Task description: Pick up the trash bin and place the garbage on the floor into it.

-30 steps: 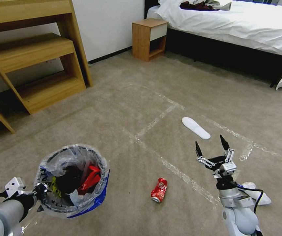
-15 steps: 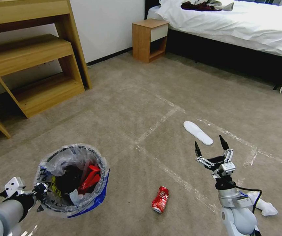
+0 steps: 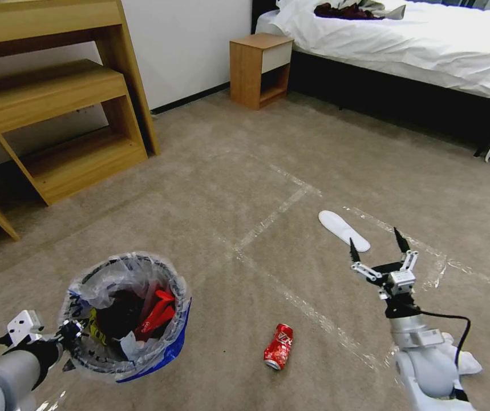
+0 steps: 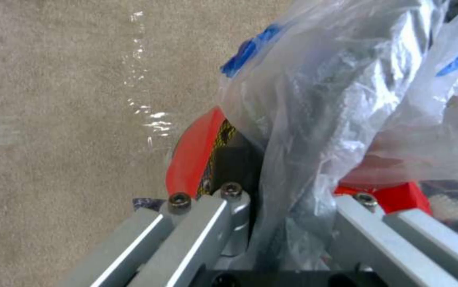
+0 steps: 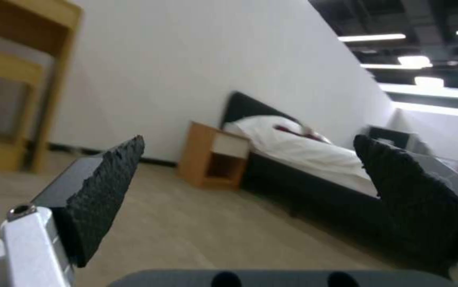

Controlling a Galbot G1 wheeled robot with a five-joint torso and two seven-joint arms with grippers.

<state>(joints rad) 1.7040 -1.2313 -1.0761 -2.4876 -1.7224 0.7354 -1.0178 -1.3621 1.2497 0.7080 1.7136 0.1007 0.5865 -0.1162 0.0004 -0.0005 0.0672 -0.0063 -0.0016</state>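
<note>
The trash bin (image 3: 125,311), blue-banded and lined with a crinkled clear bag, hangs at the lower left above the floor (image 3: 222,165). My left gripper (image 3: 69,335) is shut on its rim. In the left wrist view the fingers (image 4: 208,223) pinch the bag and the edge of the trash bin (image 4: 189,159). Garbage lies on the carpet: a crushed red can (image 3: 279,346), a white insole (image 3: 344,229) and crumpled white paper (image 3: 466,361) behind my right arm. My right gripper (image 3: 377,244) stands open, pointing up, just near of the insole, with nothing between its black pads (image 5: 107,187).
A wooden shelf unit (image 3: 56,108) stands at the back left, a small nightstand (image 3: 259,65) by the wall and a bed (image 3: 416,40) at the back right. Shiny tape strips (image 3: 307,305) cross the carpet.
The view shifted slightly early on. My right gripper has moved a little to the right, still open. The left gripper keeps hold of the bin.
</note>
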